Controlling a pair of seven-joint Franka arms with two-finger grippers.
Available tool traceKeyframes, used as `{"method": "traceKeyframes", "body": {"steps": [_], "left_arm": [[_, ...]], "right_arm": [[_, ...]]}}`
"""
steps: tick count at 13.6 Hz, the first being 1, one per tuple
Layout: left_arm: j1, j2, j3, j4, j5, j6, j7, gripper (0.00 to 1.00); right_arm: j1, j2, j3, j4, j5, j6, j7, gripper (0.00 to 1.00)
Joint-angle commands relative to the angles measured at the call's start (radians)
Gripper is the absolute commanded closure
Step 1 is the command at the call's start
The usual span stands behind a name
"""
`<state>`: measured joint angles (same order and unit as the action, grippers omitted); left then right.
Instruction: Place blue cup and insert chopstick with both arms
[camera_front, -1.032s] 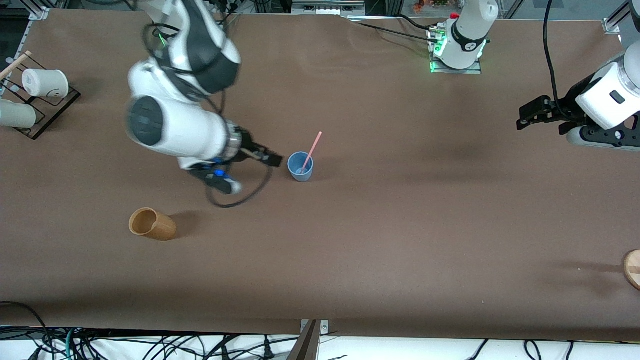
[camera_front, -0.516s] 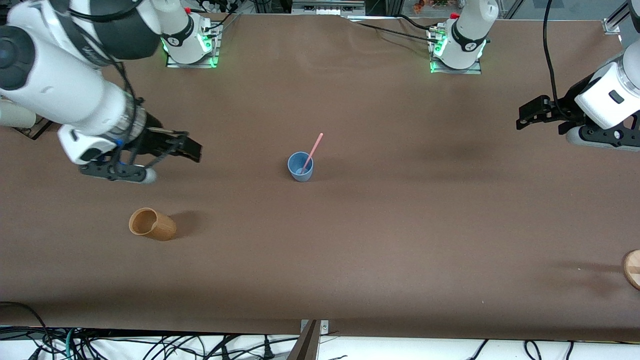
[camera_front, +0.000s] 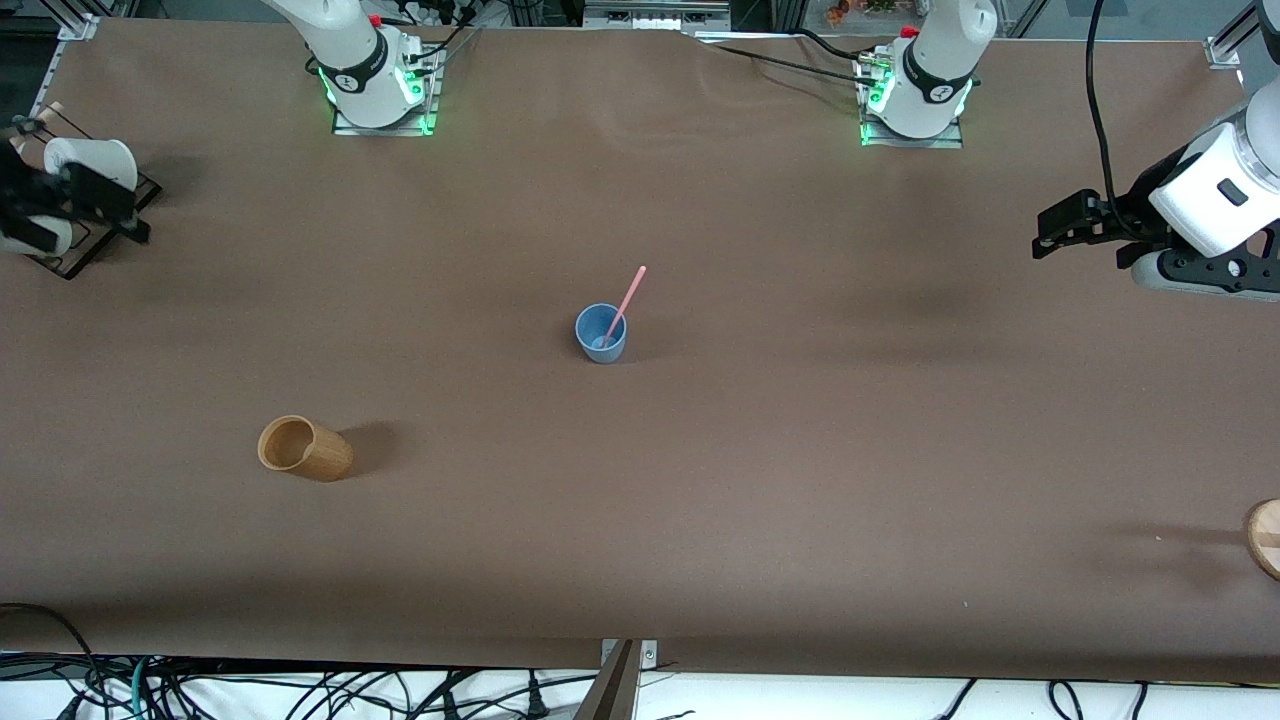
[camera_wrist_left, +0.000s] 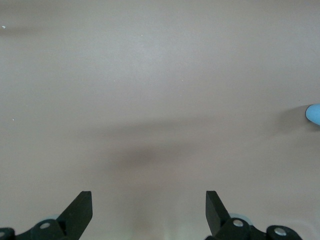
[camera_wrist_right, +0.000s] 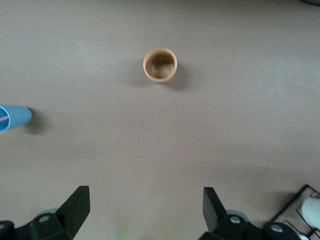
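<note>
Already the pink chopstick (camera_front: 625, 293) is leaned inside the upright blue cup (camera_front: 601, 334), so nothing should be bumped. The right gripper (camera_front: 95, 205) is held over the cup rack (camera_front: 70, 255), the left gripper (camera_front: 1050, 230) over bare table (camera_front: 760, 480) at its arm's end; both sets of fingers are spread apart with nothing in them, and both are best kept well apart from the cup.

Brown-covered table (camera_front: 800, 480), cables (camera_front: 300, 695) below.

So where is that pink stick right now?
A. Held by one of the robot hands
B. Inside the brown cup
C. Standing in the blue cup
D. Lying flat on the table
C: the chopstick leans out of the upright blue cup, with its lower end inside and no gripper near it.
</note>
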<state>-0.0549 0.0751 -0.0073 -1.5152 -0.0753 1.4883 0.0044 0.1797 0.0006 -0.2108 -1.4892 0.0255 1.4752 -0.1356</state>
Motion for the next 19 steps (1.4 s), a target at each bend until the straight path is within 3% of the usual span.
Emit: {"method": "traceKeyframes", "body": {"steps": [1, 6, 19], "left_arm": [[0.006, -0.023, 0.000, -0.022, 0.025, 0.016, 0.020, 0.00], [0.012, -0.014, 0.000, -0.011, 0.019, 0.016, 0.020, 0.00], [0.012, -0.014, 0.000, -0.011, 0.016, 0.016, 0.020, 0.00]], "right_arm": [[-0.016, -0.094, 0.048, -0.128, -0.058, 0.028, -0.002, 0.00], [-0.022, -0.033, 0.074, -0.051, -0.042, 0.020, 0.001, 0.00], [-0.016, -0.037, 0.067, -0.043, -0.038, -0.001, -0.006, 0.00]]}}
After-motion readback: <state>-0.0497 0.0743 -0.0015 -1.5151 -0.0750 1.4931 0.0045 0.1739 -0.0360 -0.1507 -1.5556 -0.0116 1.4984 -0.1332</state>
